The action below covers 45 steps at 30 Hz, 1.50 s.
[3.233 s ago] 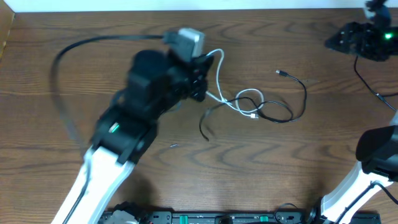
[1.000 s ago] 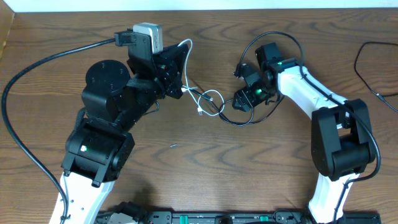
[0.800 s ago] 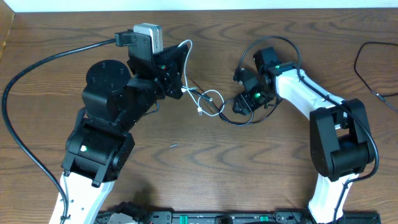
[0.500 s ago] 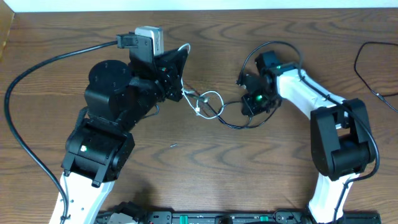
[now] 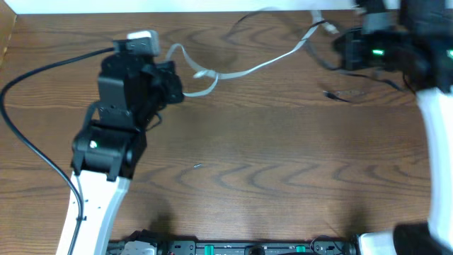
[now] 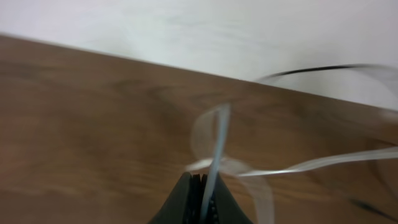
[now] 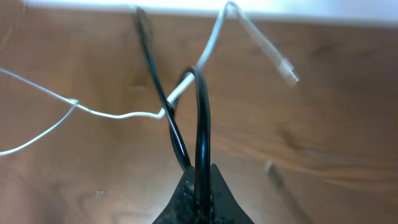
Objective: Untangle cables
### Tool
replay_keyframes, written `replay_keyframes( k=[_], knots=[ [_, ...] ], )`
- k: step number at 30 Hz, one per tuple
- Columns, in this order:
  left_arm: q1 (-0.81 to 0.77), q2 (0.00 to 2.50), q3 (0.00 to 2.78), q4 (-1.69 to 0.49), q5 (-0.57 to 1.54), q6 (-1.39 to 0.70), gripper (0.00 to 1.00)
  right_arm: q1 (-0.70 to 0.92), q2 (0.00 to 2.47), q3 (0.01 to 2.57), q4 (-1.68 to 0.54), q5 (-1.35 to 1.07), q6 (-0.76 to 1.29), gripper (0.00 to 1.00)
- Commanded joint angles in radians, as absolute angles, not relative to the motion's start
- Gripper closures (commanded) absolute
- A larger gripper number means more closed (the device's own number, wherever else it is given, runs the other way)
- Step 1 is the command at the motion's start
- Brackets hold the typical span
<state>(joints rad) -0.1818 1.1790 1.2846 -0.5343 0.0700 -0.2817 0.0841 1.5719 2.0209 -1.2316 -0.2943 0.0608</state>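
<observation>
The near half of the brown wood-grain counter (image 5: 283, 184) lies bare from side to side, apart from one tiny dark speck (image 5: 198, 166) near the middle. Past it, the left arm (image 5: 106, 142), white below and black above, reaches up from the near left corner. A thick black wire (image 5: 28, 85) loops from it out toward the left edge.

The left jaws are pressed together on the thin white cord (image 5: 248, 69), which stretches rightward and away toward the far right. There the right arm (image 5: 432, 127) comes up along the right edge, its black head blurred and close to the counter's far edge. A bit of thin black cord (image 5: 338, 94) shows just nearer than that head.

The overhead view hides both grips. The left wrist view shows the white cord (image 6: 219, 140), blurred, rising out of the closed jaws. The right wrist view shows the right jaws clamped on a bend of the black cord (image 7: 200, 118). The white cord (image 7: 210, 42) crosses behind it, and its small end plug (image 7: 287, 70) points right over the wood.
</observation>
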Motion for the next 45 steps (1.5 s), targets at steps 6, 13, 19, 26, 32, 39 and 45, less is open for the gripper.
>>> replay_keyframes(
  k=[6,13,19,26,32,39,45],
  knots=[
    [0.055,1.246,1.281,-0.538,0.033,-0.233,0.93,-0.073,1.464,2.028,-1.322,-0.053,0.164,0.99],
    [0.187,1.299,1.281,-0.538,0.025,-0.168,0.93,-0.239,1.469,2.027,-1.365,0.044,0.164,0.99],
    [0.281,1.334,1.281,-0.532,-0.006,-0.168,0.93,-0.406,1.482,2.027,-1.357,0.076,0.172,0.99],
    [0.313,1.353,1.281,-0.508,-0.018,-0.134,0.92,-0.596,1.562,2.027,-1.327,0.047,0.172,0.99],
    [0.318,1.353,1.281,-0.496,-0.056,-0.131,0.92,-0.694,1.651,2.027,-1.325,-0.037,0.186,0.99],
    [0.316,1.353,1.281,-0.496,-0.012,-0.13,0.93,-0.735,1.681,2.027,-1.248,-0.028,0.209,0.99],
    [0.282,1.352,1.281,-0.494,0.046,-0.092,0.93,-0.735,1.696,2.027,-1.188,-0.03,0.209,0.69]
  ],
)
